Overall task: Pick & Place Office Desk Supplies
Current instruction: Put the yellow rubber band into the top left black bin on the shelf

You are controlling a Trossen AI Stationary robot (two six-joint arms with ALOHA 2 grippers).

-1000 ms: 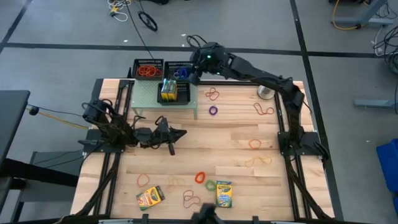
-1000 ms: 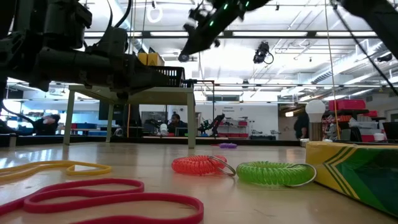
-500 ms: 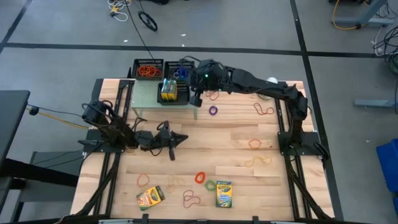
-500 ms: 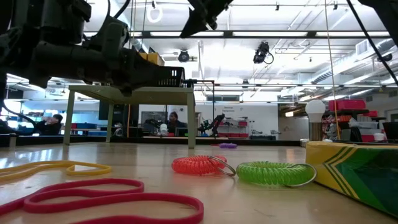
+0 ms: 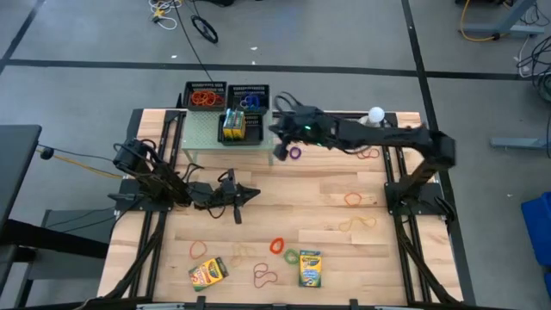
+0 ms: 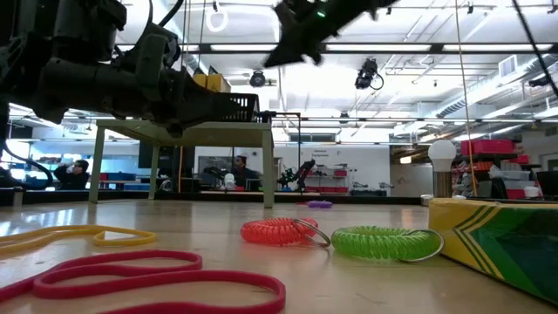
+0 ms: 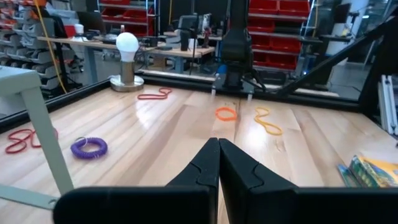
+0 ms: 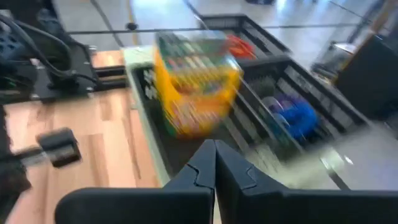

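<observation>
No legible text, label, brand or number is found; print on the crayon boxes (image 5: 310, 268) is unreadable.

Shelf (image 5: 207, 136): you are seeing it standing at the table's (image 5: 327, 202) far edge, left of centre.
Trays: one (image 5: 251, 129) is sitting on the shelf holding two crayon boxes (image 5: 232, 126); two more (image 5: 205, 95) are lying behind it, also on the shelf.
Ball on stand (image 5: 375, 114): it is standing at the far right corner.
Near edge: two crayon boxes (image 5: 207, 272) are lying there, loops (image 5: 277, 245) scattered between them.
</observation>
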